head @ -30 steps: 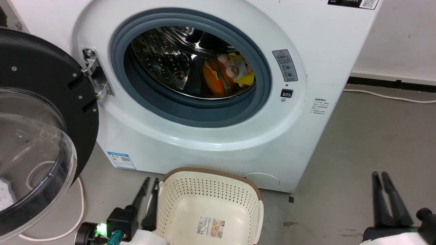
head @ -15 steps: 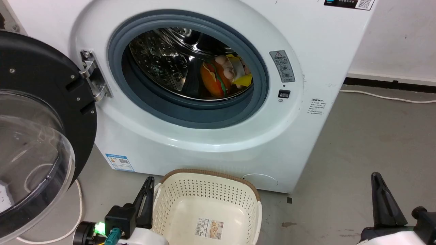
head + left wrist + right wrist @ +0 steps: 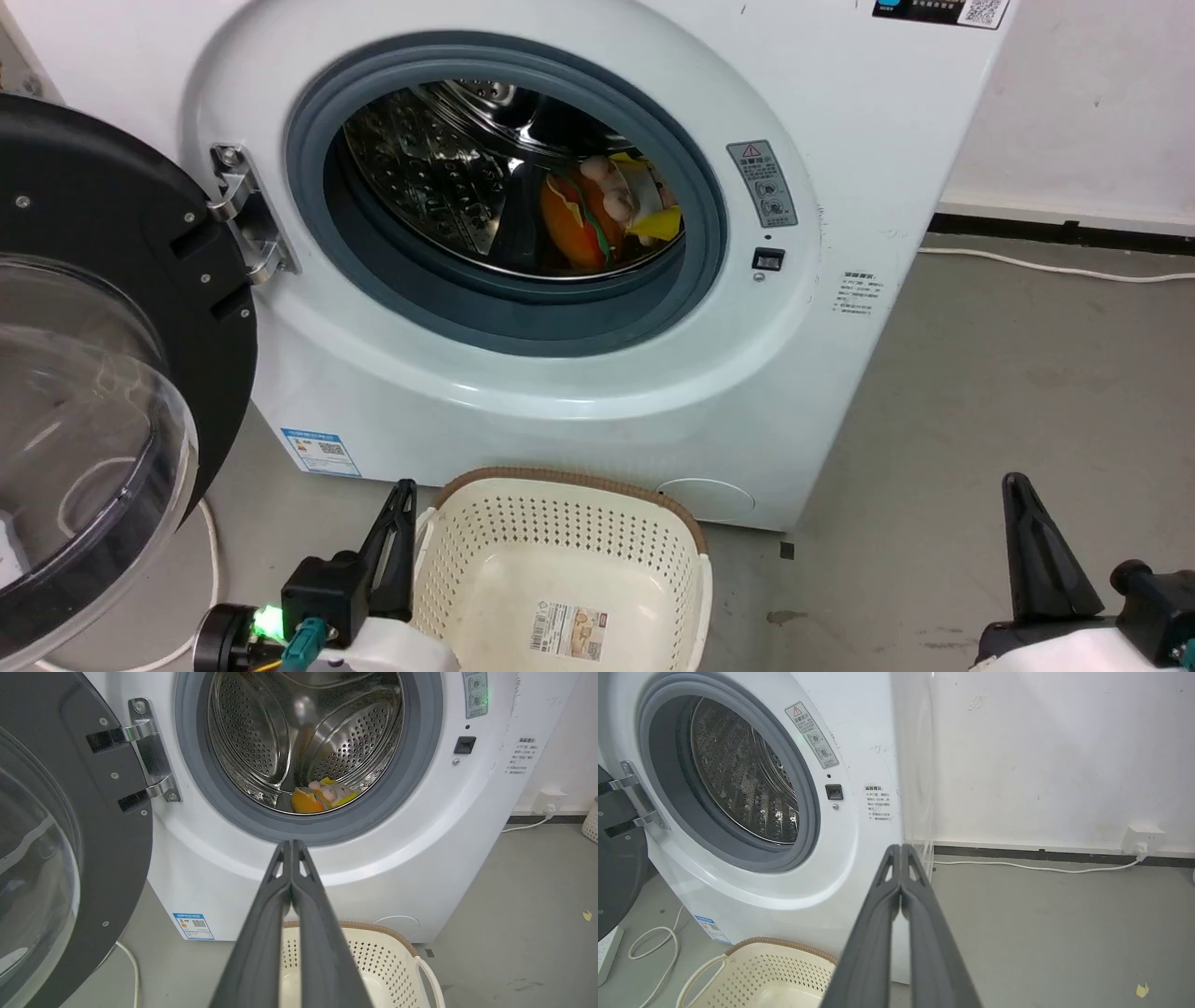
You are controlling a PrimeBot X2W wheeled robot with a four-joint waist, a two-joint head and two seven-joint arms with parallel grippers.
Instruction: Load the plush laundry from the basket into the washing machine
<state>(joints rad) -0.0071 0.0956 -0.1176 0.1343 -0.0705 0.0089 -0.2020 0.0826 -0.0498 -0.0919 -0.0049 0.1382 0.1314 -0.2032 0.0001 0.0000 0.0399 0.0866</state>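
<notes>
Dark left claw [image 3: 291, 843] and right claw [image 3: 901, 848] are each pinched closed, holding nothing.

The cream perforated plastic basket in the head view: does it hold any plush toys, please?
No, the basket holds just a sticker on its floor; the orange hamburger plush lies in the shiny steel drum.

Left pincer [image 3: 291, 843] pressed together, pointing toward washing machine [image 3: 373, 877]; plush laundry [image 3: 317, 802] in drum [image 3: 252, 742]; basket [image 3: 387, 935] below.
</notes>
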